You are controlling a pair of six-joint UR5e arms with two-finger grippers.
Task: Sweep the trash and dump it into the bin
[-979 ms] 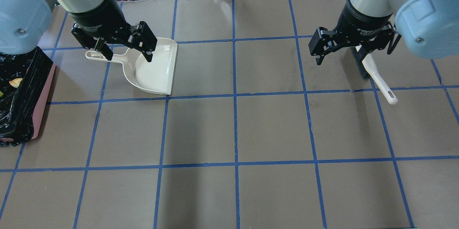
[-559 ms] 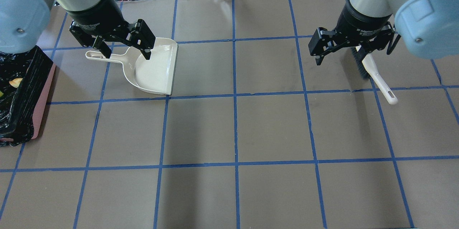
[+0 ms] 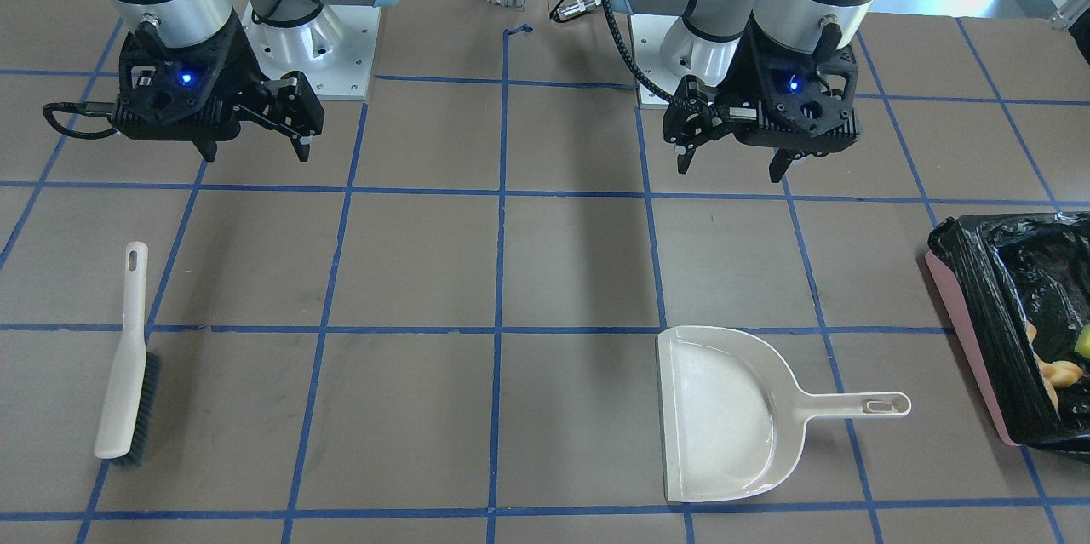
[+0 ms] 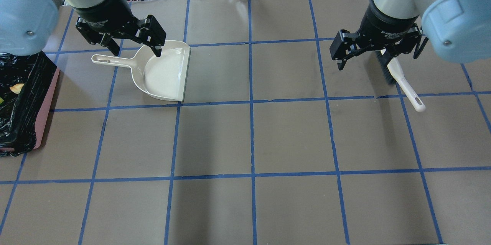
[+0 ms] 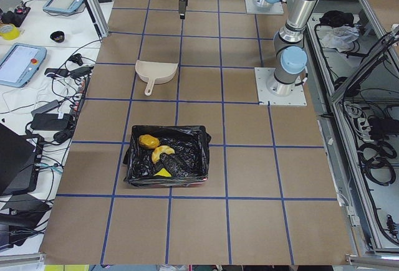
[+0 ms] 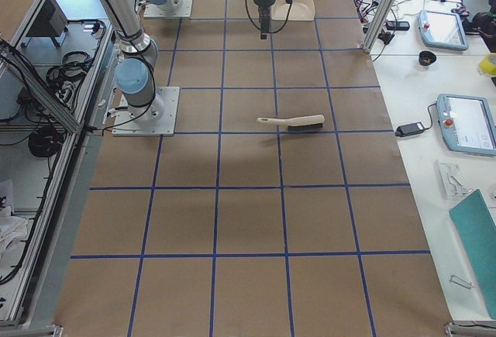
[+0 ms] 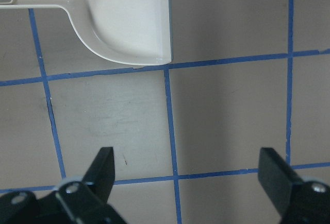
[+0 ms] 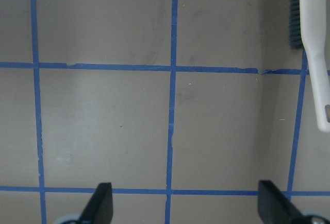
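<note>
Trash point(image 5: 162, 153) inside bin point(image 5: 201, 159) shows whole from exterior left.

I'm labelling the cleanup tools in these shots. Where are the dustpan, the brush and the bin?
dustpan point(image 3: 719, 412): exterior front-facing view, on the pan's floor.
brush point(image 3: 126, 361): exterior front-facing view, on the pale back beside the bristles.
bin point(image 3: 979, 327): exterior front-facing view, on its black-lined side wall.

The middle of the table point(image 4: 253, 137) is lying open — the dustpan point(image 4: 165, 78) is blocking the far left, the brush point(image 4: 406, 87) the far right, the bin point(image 4: 28, 95) the left edge.
</note>
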